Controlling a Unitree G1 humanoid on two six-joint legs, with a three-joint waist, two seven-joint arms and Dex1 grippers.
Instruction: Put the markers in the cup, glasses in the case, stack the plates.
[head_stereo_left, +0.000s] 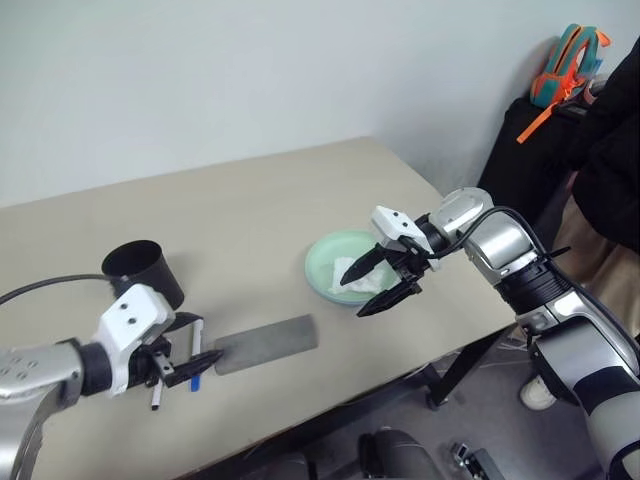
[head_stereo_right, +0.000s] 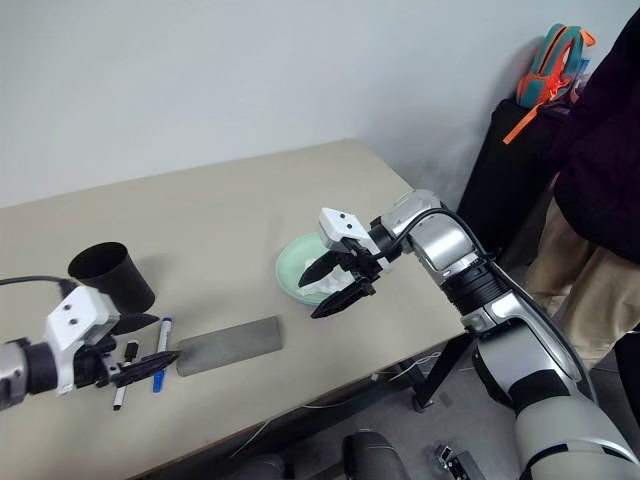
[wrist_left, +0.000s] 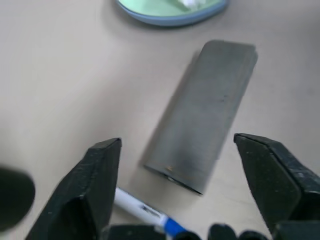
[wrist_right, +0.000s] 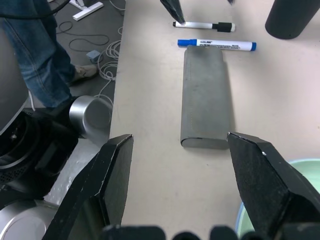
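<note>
Slim white markers (wrist_right: 216, 35); flat grey felt case (wrist_right: 205, 96).

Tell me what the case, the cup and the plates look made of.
Case: grey felt-like fabric, matte, softly rounded edges. Cup: probably black plastic, smooth wall with a dull sheen. Plates: likely plastic, pale mint stacked on light blue, smooth and faintly glossy.

Silver-grey arm segments, black joints; white wrist blocks with small dark screws; black wedge-shaped fingers (wrist_left: 95, 190); black cable along forearms.
</note>
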